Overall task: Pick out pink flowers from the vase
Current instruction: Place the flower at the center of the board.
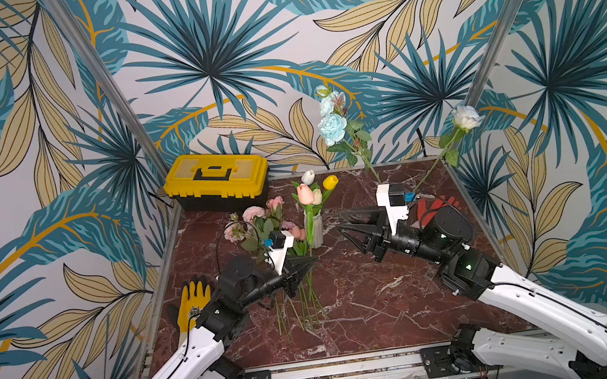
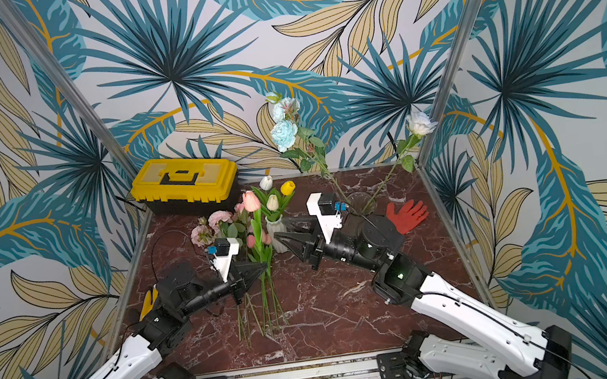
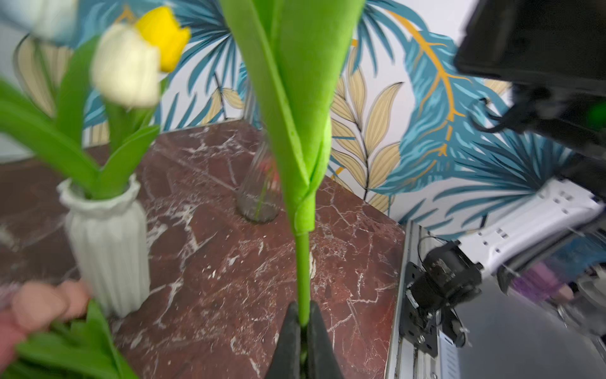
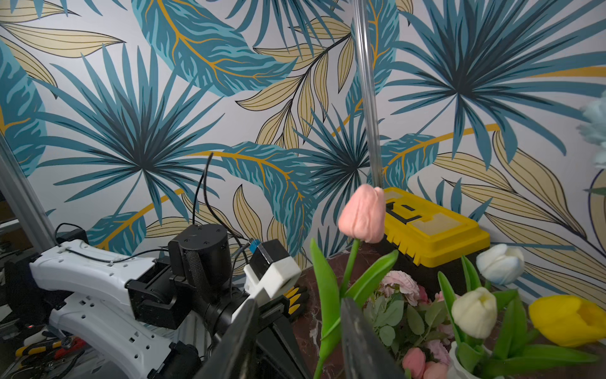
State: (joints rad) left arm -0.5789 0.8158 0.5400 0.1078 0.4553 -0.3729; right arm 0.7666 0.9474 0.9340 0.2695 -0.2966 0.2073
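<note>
One pink tulip (image 1: 304, 194) held, three tulips (image 1: 317, 196) in vase (image 1: 315, 232)

**Bright, even light; wrist views soft up close**

Both top views are bright and evenly lit, with only faint, soft shadows under the arms on the marble bench (image 1: 369, 309). In the left wrist view the white tulip (image 3: 126, 65), yellow tulip (image 3: 164, 36) and pink blooms (image 3: 39, 305) are smeared and out of focus, while the green stem (image 3: 303, 262) is sharper. In the right wrist view the wallpaper (image 4: 141, 147) is crisp, but the dark fingers (image 4: 360, 338) of the right hand (image 4: 298, 303) and a pale blue bloom (image 4: 595, 124) at the frame edge are blurred.
</note>
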